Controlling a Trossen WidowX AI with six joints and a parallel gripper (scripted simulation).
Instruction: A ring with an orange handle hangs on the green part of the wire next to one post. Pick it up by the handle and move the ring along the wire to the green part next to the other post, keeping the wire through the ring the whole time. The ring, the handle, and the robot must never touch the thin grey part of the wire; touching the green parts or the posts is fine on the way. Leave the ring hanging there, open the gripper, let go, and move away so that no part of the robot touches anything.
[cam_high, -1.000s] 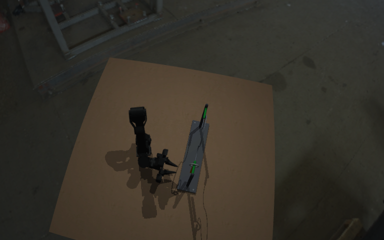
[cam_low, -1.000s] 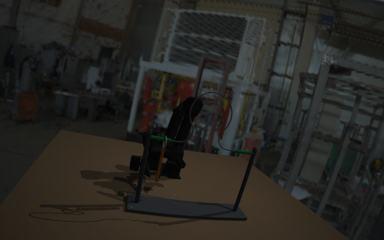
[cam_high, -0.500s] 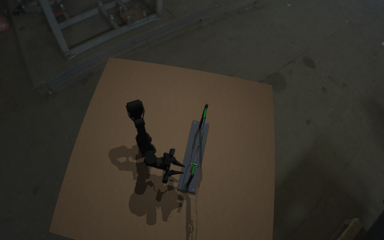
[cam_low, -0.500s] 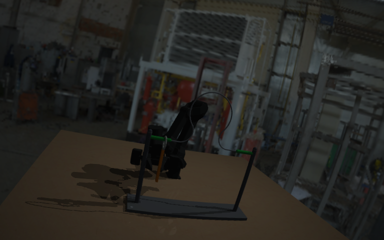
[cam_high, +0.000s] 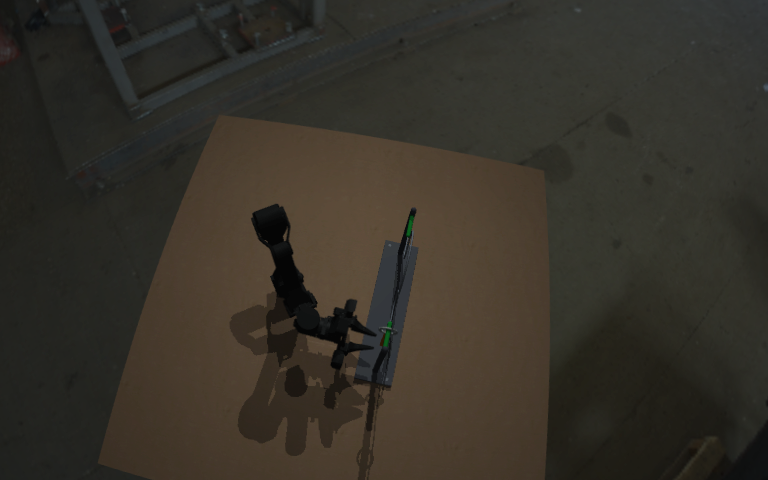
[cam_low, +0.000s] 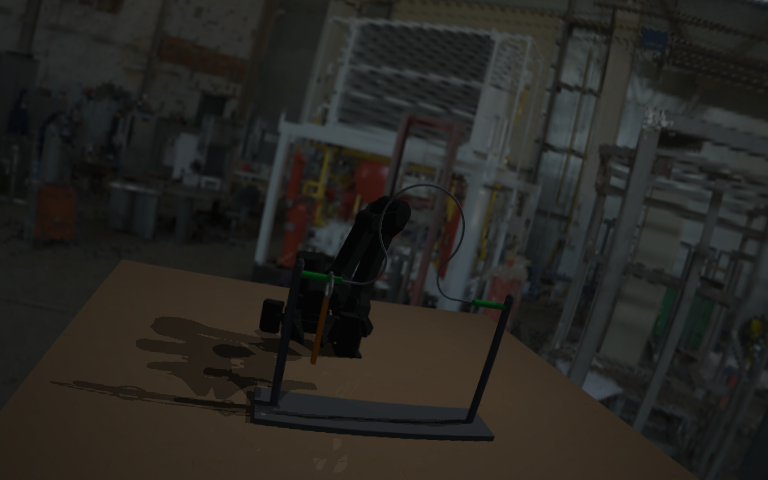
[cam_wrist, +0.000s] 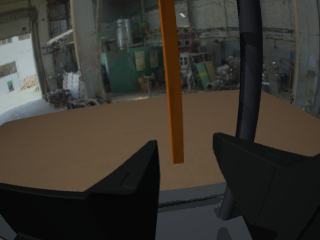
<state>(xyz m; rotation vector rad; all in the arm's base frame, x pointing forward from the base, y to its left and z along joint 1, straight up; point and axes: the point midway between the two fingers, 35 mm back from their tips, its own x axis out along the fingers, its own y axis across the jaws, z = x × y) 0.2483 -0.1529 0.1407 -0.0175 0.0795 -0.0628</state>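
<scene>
On the brown tabletop, a grey base plate carrying two dark posts, the near-arm post and the far post, joined overhead by a thin grey wire looping high between them. At each post, a short green section: one beside the near-arm post, the other beside the far post. On the first green section, hanging: the ring, with its orange handle dangling straight down, lower end clear of the base plate. Just behind it in the exterior view, the black arm, bent low, wrist aimed at the stand. In the top view, the gripper pointed toward the ring end of the plate, tips close beside the green section but apart from it. In the wrist view, the orange handle upright and centred above the gap, ahead of the two fingers, its lower end level with the fingertips yet not between them; the dark post to its right. Fingers partly open, a moderate gap, holding nothing, nothing touching them. Arm shadows spread across the tabletop toward the near edge.
</scene>
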